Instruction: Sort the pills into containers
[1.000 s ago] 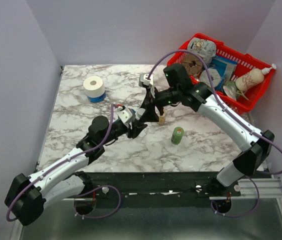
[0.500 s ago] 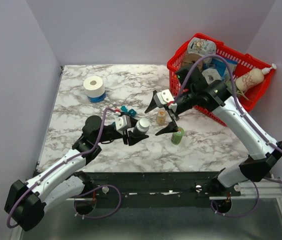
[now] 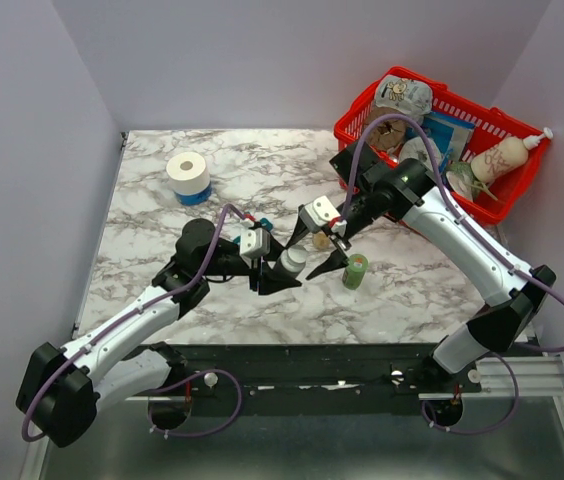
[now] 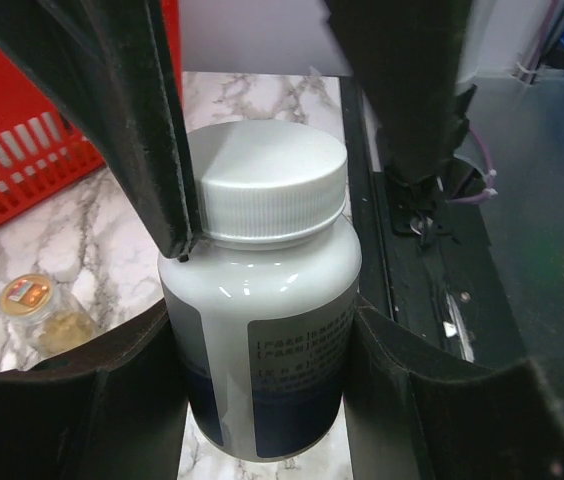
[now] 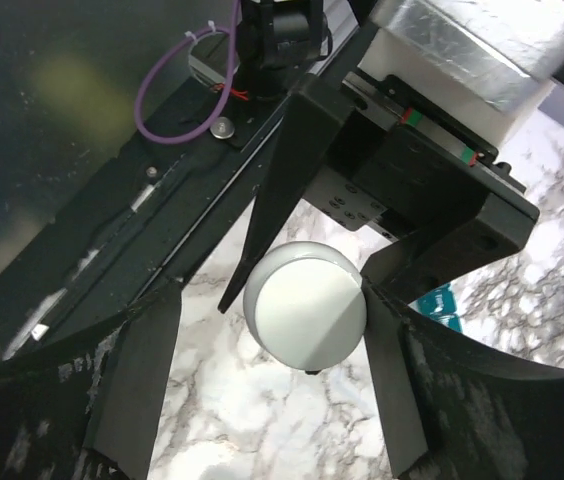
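From above, the left gripper (image 3: 278, 263) clamps a white-capped pill bottle (image 3: 292, 262) near the table's middle. The right gripper (image 3: 304, 257) hangs spread over it. A green bottle (image 3: 355, 271) stands just to the right, and the red basket (image 3: 467, 100) sits far right.

The left wrist view shows the bottle upright with its cap on, and one right finger touches the cap's rim.

In the right wrist view the cap sits between open jaws. A teal sliver, likely the pill organiser (image 5: 437, 300), lies beside the left gripper.

No pill shows, so sorting seems unstarted; uncapping and filling remain.

Lab test cell: plain walls (image 3: 262, 60), marble-print table (image 3: 152, 230).
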### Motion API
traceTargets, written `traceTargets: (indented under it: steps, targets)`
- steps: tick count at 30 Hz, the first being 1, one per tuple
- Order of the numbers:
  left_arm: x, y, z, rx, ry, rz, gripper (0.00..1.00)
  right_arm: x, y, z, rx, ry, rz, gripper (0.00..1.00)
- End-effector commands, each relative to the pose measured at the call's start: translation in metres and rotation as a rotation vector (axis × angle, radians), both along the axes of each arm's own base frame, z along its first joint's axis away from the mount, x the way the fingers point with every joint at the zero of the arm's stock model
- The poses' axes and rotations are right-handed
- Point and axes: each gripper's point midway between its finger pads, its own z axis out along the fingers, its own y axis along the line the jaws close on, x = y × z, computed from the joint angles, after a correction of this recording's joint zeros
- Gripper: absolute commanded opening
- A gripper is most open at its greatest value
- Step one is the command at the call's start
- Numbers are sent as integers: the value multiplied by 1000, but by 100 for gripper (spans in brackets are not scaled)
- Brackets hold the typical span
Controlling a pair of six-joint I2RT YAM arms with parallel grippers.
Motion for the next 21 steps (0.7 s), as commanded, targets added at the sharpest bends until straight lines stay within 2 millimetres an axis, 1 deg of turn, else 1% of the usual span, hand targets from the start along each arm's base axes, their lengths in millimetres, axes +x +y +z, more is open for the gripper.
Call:
traceTargets:
  steps: [1,4,5,6,8,10,12,14,15,16,17,18,19,20,21]
  targets:
    - [-3,-4,17,-30,-45,-54,0,-6,0,8,17,-5,-5,72]
    - [1,-4,14,-25,-39,-34,0,-5,0,7,9,16,-30,68]
    - [3,-4,16,-26,-40,-24,0,-4,1,6,7,23,-37,61]
    - [5,-4,15,-22,-38,-6,0,-3,3,6,12,25,-44,60]
    - [9,-2,18,-28,-49,25,0,-3,3,3,-9,62,-65,52]
    - [15,-1,24,-47,-61,66,0,-1,4,-2,-30,87,-85,51]
    - [16,0,34,-84,-87,87,0,3,6,-8,-47,100,-109,48]
    - [19,2,41,-117,-82,117,0,6,6,-14,-88,143,-162,42]
    - [21,2,49,-146,-107,129,0,9,8,-16,-94,152,-177,41]
    - [27,3,53,-163,-112,167,0,10,8,-18,-108,173,-193,40]
    - [30,4,55,-175,-110,191,0,10,8,-20,-142,228,-228,36]
    - [32,5,62,-200,-131,209,0,14,11,-22,-150,253,-255,35]
    - [38,7,65,-215,-137,245,0,15,13,-24,-170,283,-282,35]
    - [51,12,68,-237,-134,334,0,20,11,-34,-236,356,-369,34]
    - [57,15,74,-265,-145,380,0,33,18,-37,-231,361,-439,34]
